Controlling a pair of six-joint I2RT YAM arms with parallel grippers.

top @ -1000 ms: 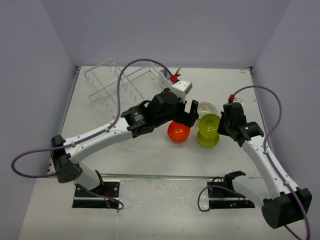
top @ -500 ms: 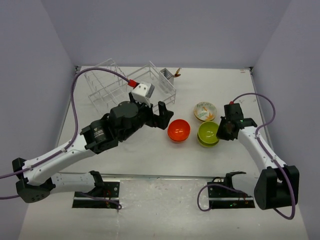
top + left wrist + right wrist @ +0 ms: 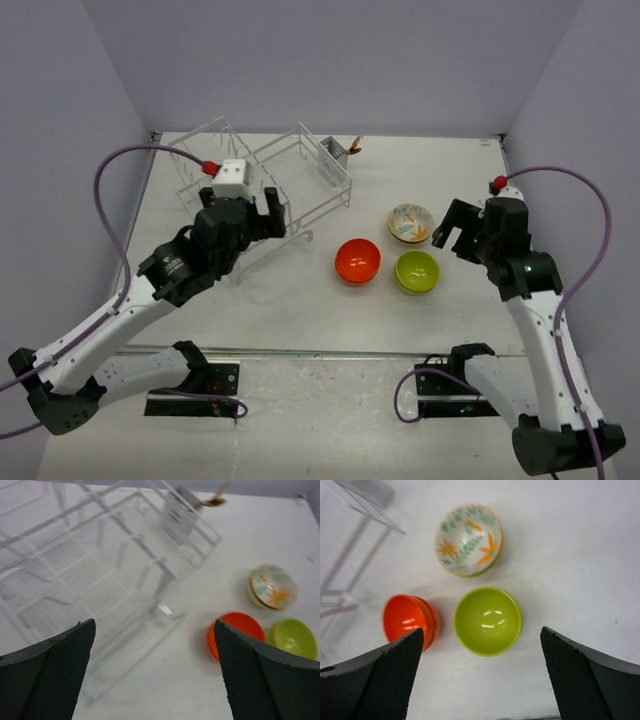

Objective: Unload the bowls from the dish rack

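White desk [image 3: 300, 310] carrying a white wire dish rack [image 3: 318, 182] at far left. Over the rack's near edge, the left pincer [image 3: 152, 630] gapes empty. The right pincer [image 3: 481, 630] gapes empty above the bowls standing right of the rack: orange bowl [image 3: 357, 260], lime-green bowl [image 3: 417, 271], leaf-patterned cream bowl [image 3: 410, 222].

White table [image 3: 300, 310] enclosed by 3 plain lavender-grey walls [image 3: 330, 60], evenly lit.

dish rack [image 3: 290, 175], bowls [image 3: 417, 271] on white table [image 3: 300, 305]
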